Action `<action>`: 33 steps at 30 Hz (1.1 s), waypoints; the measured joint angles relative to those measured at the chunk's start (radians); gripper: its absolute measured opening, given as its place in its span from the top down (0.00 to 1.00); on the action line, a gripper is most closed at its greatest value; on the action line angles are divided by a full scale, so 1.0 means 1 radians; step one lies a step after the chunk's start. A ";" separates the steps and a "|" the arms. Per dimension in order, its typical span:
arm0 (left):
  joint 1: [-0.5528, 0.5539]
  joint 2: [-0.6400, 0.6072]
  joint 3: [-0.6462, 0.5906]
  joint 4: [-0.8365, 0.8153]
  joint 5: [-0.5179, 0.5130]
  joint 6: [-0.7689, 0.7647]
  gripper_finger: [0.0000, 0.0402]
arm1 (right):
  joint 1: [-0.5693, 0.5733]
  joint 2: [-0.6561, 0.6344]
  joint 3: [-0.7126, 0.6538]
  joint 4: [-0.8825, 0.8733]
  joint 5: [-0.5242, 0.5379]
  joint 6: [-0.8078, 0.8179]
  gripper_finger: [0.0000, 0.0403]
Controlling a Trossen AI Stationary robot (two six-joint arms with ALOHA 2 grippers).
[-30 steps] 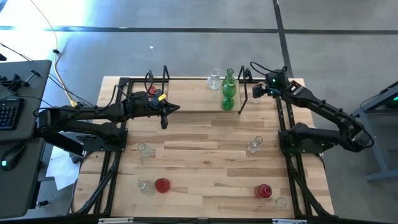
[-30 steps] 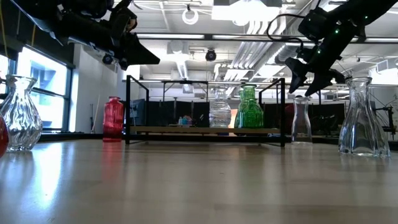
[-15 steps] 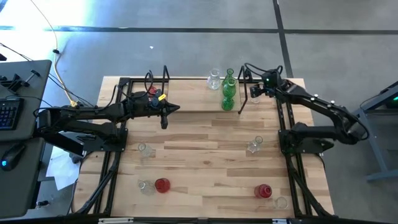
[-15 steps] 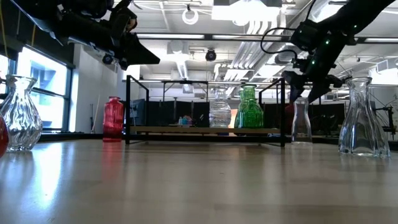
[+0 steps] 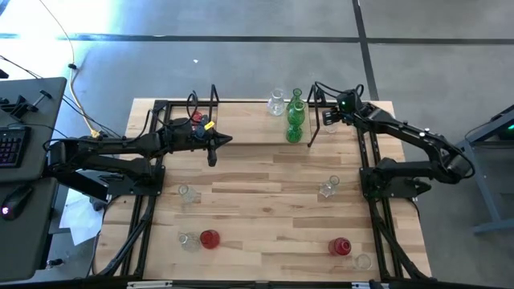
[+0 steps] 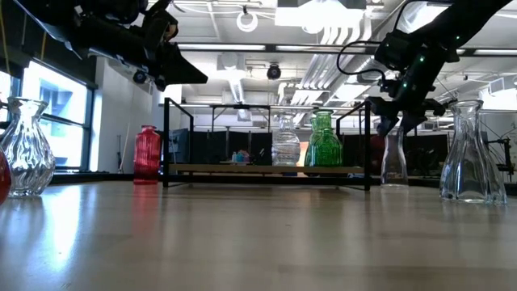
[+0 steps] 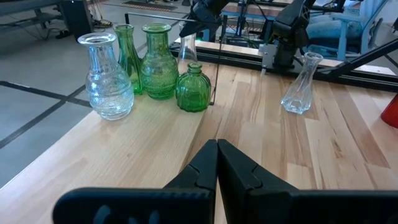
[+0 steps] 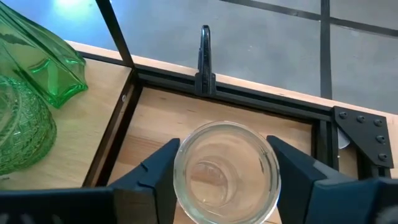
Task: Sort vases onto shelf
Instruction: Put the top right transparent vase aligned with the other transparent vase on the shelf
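Note:
The shelf [image 5: 241, 132] lies along the table's far edge. A clear vase [image 5: 276, 103] and several green vases [image 7: 157, 62] stand on its right half. One more clear vase [image 8: 227, 180] stands upright on the tabletop just right of the shelf's right wire frame [image 6: 368, 145]. My right gripper [image 8: 224, 149] is shut on it, as the low view [image 6: 396, 121] also shows. My left gripper [image 5: 228, 140] hangs shut and bare above the shelf's left half. My right gripper pinches the clear vase at its mouth rim [image 8: 181, 165], one finger [image 8: 158, 171] on each of two opposite sides. The fingers slant down onto it from above and from the table's right. The vase stands upright with its base [image 6: 394, 179] on the tabletop.
Loose vases stand on the near half of the table: clear ones [image 5: 186, 193] [image 5: 325, 189] [image 5: 187, 239] [image 5: 363, 261] and red ones [image 5: 210, 238] [image 5: 340, 246]. Another red vase [image 6: 147, 153] stands by the shelf's left end. Bare wood lies in the table's middle.
My right gripper has sunk and tipped further down over the clear vase beside the shelf's right end. Its fingers have come down on either side of the vase's neck and drawn together onto it. The vase has stayed in place.

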State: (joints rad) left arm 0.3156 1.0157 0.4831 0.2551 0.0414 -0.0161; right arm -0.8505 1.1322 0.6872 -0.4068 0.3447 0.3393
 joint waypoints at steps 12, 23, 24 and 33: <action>0.012 0.000 0.000 -0.004 -0.005 -0.027 1.00 | 0.021 -0.067 -0.001 -0.073 -0.023 0.005 0.58; 0.012 0.000 0.000 -0.001 -0.004 -0.025 1.00 | 0.141 -0.199 0.191 -0.439 0.083 0.099 0.58; 0.012 0.000 0.000 0.000 -0.004 -0.025 1.00 | 0.157 -0.205 0.222 -0.467 0.096 0.109 0.58; 0.012 0.000 0.000 0.001 -0.003 -0.016 1.00 | 0.347 -0.203 0.512 -0.655 0.240 0.154 0.58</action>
State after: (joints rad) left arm 0.3279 1.0157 0.4831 0.2556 0.0380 -0.0319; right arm -0.5039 0.9291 1.1995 -1.0613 0.5847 0.4938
